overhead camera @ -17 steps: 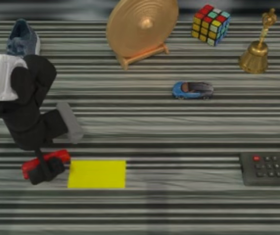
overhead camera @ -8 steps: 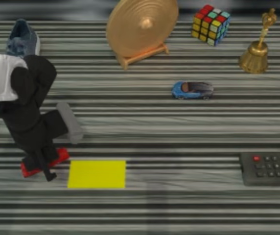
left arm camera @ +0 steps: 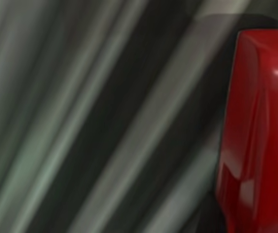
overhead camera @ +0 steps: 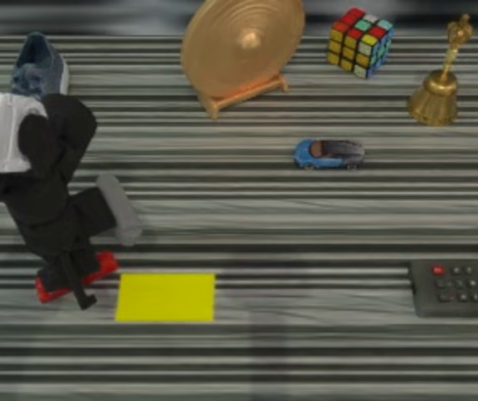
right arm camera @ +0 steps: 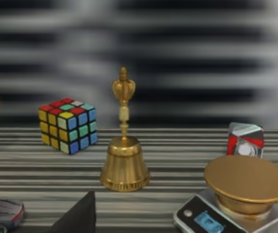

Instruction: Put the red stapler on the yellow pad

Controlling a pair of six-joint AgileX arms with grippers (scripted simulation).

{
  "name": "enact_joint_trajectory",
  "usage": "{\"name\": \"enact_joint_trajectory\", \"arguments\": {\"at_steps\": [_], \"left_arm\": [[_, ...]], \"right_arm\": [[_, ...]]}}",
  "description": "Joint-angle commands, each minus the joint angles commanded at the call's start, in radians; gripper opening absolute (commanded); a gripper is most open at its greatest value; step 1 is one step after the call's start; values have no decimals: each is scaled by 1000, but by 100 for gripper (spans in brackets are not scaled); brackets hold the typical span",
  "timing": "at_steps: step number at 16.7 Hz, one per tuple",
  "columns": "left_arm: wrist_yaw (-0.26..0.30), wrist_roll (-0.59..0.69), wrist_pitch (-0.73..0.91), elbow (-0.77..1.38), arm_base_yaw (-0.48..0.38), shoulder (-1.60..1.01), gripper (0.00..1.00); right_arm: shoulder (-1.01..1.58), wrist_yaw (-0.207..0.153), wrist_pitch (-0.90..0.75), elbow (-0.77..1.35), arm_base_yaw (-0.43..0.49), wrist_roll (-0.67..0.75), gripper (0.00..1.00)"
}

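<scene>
Left gripper point(overhead camera: 73, 280) down over red stapler point(overhead camera: 99, 266) at table's eight o'clock, fingers apparently pinching it, stapler mostly hidden beneath. Just left of yellow pad point(overhead camera: 165, 296), not on it. Right gripper out of sight, state untellable.

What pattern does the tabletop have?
Grey, black and white stripes on the table, clearest in the top view.

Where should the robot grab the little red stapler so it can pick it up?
Best around its middle, coming straight down from above. The red stapler lies flat on the striped table, long and narrow, so pinching across its two long sides should hold it steady. The left hand is already over it, just left of the yellow pad. The right arm is out of the top view.
</scene>
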State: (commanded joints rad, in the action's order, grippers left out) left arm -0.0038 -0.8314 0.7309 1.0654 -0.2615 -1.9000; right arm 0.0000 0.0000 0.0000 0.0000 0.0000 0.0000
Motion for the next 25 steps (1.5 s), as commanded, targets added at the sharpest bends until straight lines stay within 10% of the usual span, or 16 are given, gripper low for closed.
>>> {"name": "enact_joint_trajectory", "arguments": {"at_steps": [19,25], "left_arm": [[-3,14,388,236,8,148,0],[-41,290,447,274,-31,131,0]], "right_arm": [[0,0,0,0,0,0,100],[0,0,0,0,0,0,100]]}}
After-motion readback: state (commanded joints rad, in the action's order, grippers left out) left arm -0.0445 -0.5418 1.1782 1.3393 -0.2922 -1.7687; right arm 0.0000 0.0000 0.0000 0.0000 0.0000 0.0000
